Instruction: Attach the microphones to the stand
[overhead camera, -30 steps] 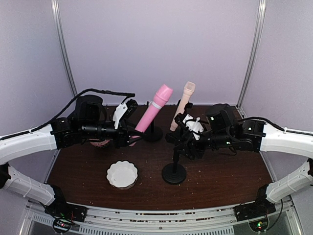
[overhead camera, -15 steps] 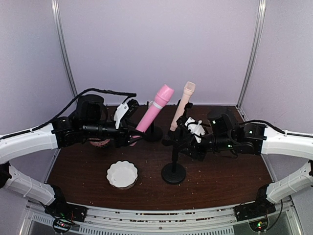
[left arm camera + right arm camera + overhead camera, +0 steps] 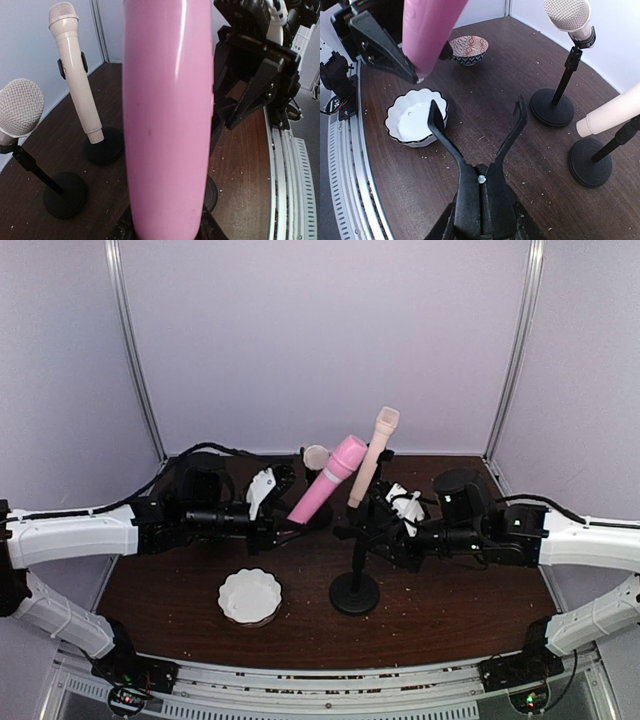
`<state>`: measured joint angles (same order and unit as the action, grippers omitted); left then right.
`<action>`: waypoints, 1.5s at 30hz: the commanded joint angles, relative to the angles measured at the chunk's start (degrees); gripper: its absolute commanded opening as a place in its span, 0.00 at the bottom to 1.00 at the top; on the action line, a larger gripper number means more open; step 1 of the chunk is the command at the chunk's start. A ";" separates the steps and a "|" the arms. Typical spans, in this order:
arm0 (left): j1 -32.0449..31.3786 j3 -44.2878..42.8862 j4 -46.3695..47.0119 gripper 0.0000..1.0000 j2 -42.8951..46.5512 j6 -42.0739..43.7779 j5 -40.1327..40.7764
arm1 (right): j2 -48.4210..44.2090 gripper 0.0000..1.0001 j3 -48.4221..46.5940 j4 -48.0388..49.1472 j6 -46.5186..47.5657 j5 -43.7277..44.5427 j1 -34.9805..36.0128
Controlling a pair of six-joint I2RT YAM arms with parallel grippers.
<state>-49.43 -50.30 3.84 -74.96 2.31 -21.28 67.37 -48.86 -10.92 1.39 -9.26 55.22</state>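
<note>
The pink microphone (image 3: 328,483) slants up to the right with my left gripper (image 3: 283,523) shut on its lower end; it fills the left wrist view (image 3: 167,115). My right gripper (image 3: 481,220) is shut on the black clip (image 3: 470,175) of the near stand (image 3: 355,592), and the clip's two prongs stand spread and empty. The pink microphone's lower end (image 3: 427,30) hangs above and left of the prongs. A cream microphone (image 3: 375,453) sits clipped in a stand (image 3: 590,162). A mesh-headed microphone (image 3: 568,15) stands in another stand (image 3: 552,107) at the back.
A white scalloped bowl (image 3: 249,596) sits near the front left, just left of the clip (image 3: 415,120). A patterned bowl (image 3: 469,50) lies further back left. Both arms crowd the table's middle, and the walls stand close behind.
My left arm has swung the pink microphone right and lower, towards the near stand. My right gripper has closed on the stand's clip.
</note>
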 commanded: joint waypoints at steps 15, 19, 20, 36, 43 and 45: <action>-0.31 7.98 44.97 0.00 -16.59 -1.05 -1.42 | -1.39 0.25 9.13 18.85 -1.10 -4.19 -1.36; -1.62 9.85 55.57 0.00 -21.74 -2.57 0.28 | -1.15 0.25 9.03 19.08 -1.28 -4.53 -1.60; -2.04 10.13 57.01 0.00 -22.55 -2.58 0.66 | -1.09 0.25 8.97 19.02 -1.30 -4.59 -1.68; -5.16 8.03 51.05 0.00 -23.67 4.12 -0.08 | 1.16 0.26 7.35 19.32 -2.55 -4.74 -1.67; -5.77 7.16 51.43 0.00 -25.26 3.71 -0.46 | 0.28 0.38 7.50 19.35 -3.06 -3.87 -1.64; -5.84 6.99 51.73 0.00 -25.64 3.35 -0.75 | 0.05 0.39 7.51 19.20 -3.06 -3.50 -1.61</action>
<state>-53.69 -41.45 53.49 -99.33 3.73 -19.64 67.40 -40.25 7.22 -0.86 -13.41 53.69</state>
